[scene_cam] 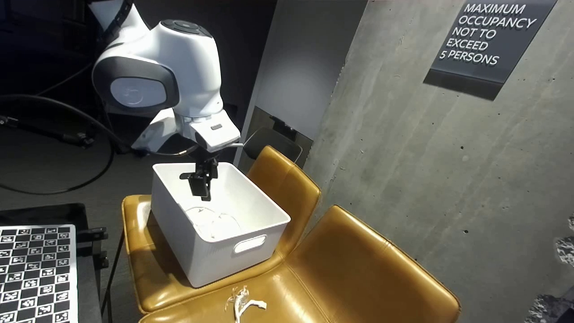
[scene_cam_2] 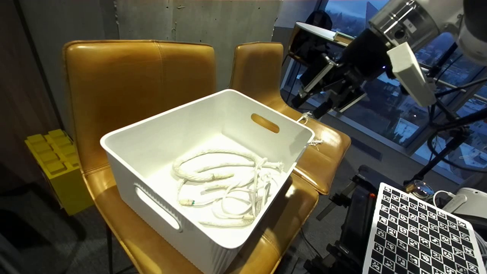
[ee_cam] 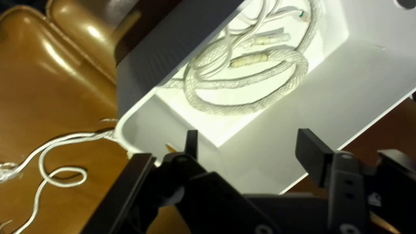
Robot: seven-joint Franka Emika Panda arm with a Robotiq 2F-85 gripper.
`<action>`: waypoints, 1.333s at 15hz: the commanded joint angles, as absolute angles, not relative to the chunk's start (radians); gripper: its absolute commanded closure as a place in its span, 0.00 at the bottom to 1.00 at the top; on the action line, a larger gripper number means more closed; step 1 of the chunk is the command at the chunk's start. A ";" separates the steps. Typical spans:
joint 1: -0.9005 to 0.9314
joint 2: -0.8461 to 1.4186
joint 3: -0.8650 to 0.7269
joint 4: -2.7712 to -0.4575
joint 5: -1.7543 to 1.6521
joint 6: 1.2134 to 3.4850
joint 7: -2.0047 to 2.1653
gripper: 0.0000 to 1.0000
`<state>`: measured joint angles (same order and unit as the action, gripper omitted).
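My gripper (ee_cam: pixel 248 146) stands open, its two black fingers (ee_cam: pixel 191 141) wide apart with nothing between them. Beyond them in the wrist view is an inner corner of a white bin (ee_cam: pixel 269 146). In an exterior view the gripper (scene_cam: pixel 200 185) appears in front of the bin's opening; in an exterior view the gripper (scene_cam_2: pixel 310 106) is up by the handle end of the bin (scene_cam_2: pixel 152 121). Coiled white rope (scene_cam_2: pixel 213 175) and thinner cords lie on the bin floor. Another white cord (ee_cam: pixel 63 185) lies on the chair seat outside; in the wrist view the bin's rim hides one end.
The bin rests on a tan leather chair (scene_cam: pixel 139 251), with a second tan chair (scene_cam: pixel 372 269) beside it. A checkered board (scene_cam: pixel 36 273) stands nearby. A yellow block (scene_cam_2: pixel 62 167) is on the floor. A concrete wall (scene_cam: pixel 426 170) rises behind the chairs.
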<state>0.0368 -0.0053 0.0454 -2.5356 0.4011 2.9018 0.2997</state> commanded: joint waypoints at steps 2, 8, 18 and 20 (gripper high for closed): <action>-0.064 -0.074 -0.073 -2.570 0.426 2.835 0.014 0.00; -0.186 0.065 -0.233 -2.348 0.587 2.666 -0.242 0.00; -0.327 0.546 -0.233 -1.872 0.571 2.555 -0.012 0.00; -0.329 0.631 -0.237 -1.794 0.523 2.540 0.081 0.00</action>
